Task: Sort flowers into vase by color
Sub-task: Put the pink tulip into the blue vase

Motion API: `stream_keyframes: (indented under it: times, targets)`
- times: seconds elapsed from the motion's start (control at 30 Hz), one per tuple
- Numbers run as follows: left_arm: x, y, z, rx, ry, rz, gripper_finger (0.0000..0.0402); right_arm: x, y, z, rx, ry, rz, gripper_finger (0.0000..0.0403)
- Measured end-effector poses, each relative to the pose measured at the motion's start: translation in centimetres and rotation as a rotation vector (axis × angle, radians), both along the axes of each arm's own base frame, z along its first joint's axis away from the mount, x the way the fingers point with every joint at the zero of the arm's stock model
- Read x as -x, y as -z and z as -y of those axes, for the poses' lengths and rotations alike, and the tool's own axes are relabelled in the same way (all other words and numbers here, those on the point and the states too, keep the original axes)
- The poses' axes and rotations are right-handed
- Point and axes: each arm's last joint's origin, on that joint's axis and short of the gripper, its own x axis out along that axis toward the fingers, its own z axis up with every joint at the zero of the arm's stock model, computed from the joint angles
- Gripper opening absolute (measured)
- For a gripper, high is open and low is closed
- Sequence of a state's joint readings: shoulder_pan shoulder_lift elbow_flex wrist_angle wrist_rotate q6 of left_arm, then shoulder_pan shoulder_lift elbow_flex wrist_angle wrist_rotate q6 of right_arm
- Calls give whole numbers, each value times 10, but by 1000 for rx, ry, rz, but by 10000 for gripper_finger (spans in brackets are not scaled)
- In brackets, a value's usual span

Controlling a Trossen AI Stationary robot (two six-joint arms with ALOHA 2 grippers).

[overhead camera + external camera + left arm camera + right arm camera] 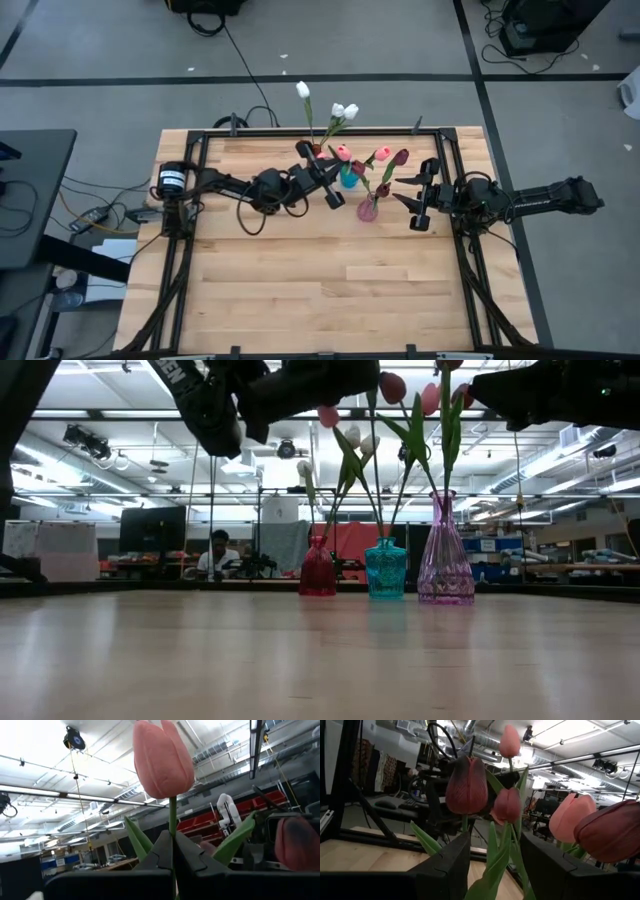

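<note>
Three vases stand in a row near the table's far edge: a red vase [318, 570] with white tulips [344, 110], a teal vase [385, 568] with a pink tulip [381, 153], and a purple vase [445, 555] with maroon tulips [465, 785]. My left gripper [173, 855] is up over the teal vase [348, 178], shut on another pink tulip [162, 757]. My right gripper [400, 190] is open and level, just right of the purple vase [367, 210]. Its fingers [445, 865] stand on either side of the maroon tulips' stems and leaves without touching them. My left gripper pinches the pink tulip's thin green stem [172, 827] between its two fingers, a little below the head. The fingers come tilted upward from the table's left and lie across the stem. The tulip stands upright with its head above the fingers; its lower end is hidden by the gripper.
A black frame [440, 135] runs around the tabletop, close behind the vases. The wide wooden surface [320, 280] lies near of the vases. A person [218, 550] sits in the room beyond the far edge.
</note>
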State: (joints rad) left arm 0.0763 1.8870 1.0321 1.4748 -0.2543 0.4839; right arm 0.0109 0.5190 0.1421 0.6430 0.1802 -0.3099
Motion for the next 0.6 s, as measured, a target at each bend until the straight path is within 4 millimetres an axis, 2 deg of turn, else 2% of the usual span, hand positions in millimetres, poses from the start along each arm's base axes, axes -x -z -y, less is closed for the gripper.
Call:
stream_keyframes:
  times: [0.23, 0.6]
  targets:
    - [-3, 8, -10, 55, 15, -7, 1, 0, 0, 0, 0, 0, 0, 185]
    - [-8, 23, -30, 192, 30, -139, 5, 0, 0, 0, 0, 0, 0, 185]
